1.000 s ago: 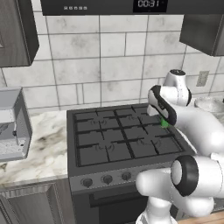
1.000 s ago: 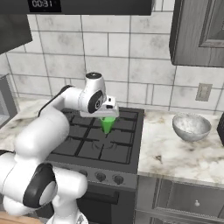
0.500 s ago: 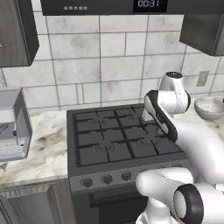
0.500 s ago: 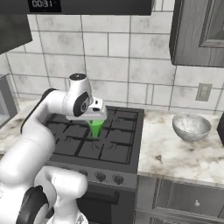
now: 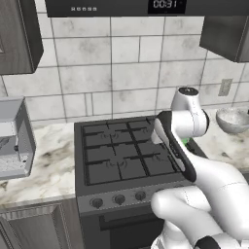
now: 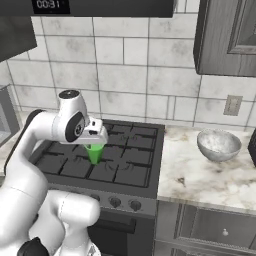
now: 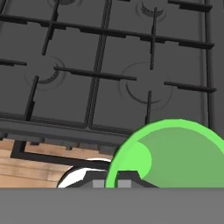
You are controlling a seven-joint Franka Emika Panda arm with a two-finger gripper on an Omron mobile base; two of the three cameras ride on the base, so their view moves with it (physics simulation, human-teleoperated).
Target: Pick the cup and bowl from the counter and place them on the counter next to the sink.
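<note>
The cup, a small bright green tumbler, hangs upright just above the black stove top, and my gripper is shut on it. In the hand view the cup's open rim fills the lower right, over the stove's front grates. A green sliver of the cup peeks out behind my forearm in the left base view. The bowl, wide and mottled grey-white, rests on the white marble counter right of the stove, far from the gripper; the bowl also sits at the right edge there. The sink is out of view.
The black stove with raised grates lies under the hand. A grey box-shaped appliance stands on the left counter. Dark upper cabinets hang over the bowl, and a range hood sits above the stove.
My arm has swung left across the stove with the cup held in the gripper. The bowl has stayed in place.
</note>
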